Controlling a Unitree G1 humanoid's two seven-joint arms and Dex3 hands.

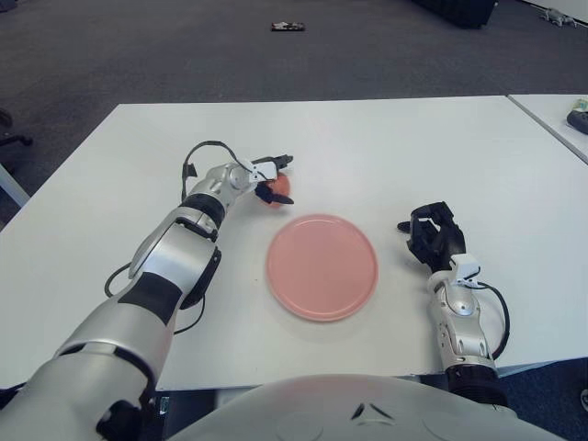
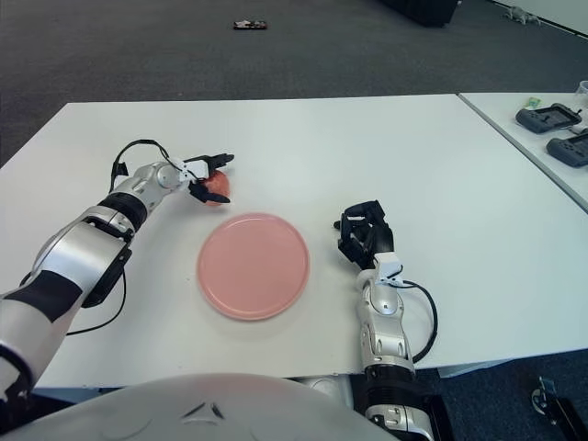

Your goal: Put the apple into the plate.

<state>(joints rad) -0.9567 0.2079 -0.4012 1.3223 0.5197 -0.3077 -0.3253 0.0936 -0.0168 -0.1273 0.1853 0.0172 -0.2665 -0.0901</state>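
The left hand (image 1: 269,178) has its fingers wide open round the apple (image 1: 277,187), beyond the empty plate (image 1: 322,266). Grasping, carrying and placing remain. The right hand (image 1: 432,234), curled and empty, shows right of the plate.

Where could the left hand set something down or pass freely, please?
Bare spots: the round pink plate, and white table beyond it. Crowded: the left hand around the red apple; the right hand right of the plate.

Bright even overhead light, soft faint shadows, no glare, sharp focus throughout
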